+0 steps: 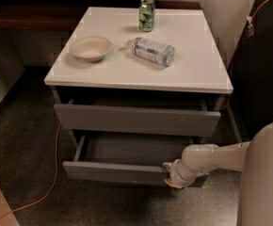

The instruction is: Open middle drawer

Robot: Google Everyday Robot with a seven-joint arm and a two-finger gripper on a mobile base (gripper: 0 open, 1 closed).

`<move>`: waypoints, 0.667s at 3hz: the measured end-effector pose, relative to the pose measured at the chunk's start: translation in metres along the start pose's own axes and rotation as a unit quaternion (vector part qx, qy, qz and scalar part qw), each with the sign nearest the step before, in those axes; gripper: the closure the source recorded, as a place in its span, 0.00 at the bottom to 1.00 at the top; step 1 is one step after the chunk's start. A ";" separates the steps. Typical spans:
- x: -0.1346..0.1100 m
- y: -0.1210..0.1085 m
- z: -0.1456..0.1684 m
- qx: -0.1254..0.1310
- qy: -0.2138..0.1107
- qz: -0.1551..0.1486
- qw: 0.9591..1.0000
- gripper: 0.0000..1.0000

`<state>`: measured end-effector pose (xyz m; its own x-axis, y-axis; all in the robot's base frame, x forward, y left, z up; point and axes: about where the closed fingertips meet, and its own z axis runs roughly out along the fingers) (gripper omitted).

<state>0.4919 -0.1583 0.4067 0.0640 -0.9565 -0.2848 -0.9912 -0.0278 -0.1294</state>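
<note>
The middle drawer (117,172) stands well out from the cabinet, below the upper drawer (136,119), and its plain grey inside shows empty, so the opening looks largely done. The gripper (173,177) is at the right end of that drawer's front, touching its top edge. Whether the jaws are clamped on the edge or only resting against it, I cannot tell. What is left, by my judgement, is at most a little more pull and letting go. On the tabletop (197,69) sit a bowl (90,48), a can (147,14) and a bottle (151,51) lying on its side.
</note>
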 end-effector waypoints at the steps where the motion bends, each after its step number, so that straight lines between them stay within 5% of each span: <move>1: 0.000 0.000 -0.001 0.000 0.000 0.000 1.000 1.00; 2: -0.003 0.003 -0.002 -0.001 -0.003 0.001 1.000 0.98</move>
<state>0.4887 -0.1559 0.4089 0.0626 -0.9547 -0.2910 -0.9917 -0.0265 -0.1261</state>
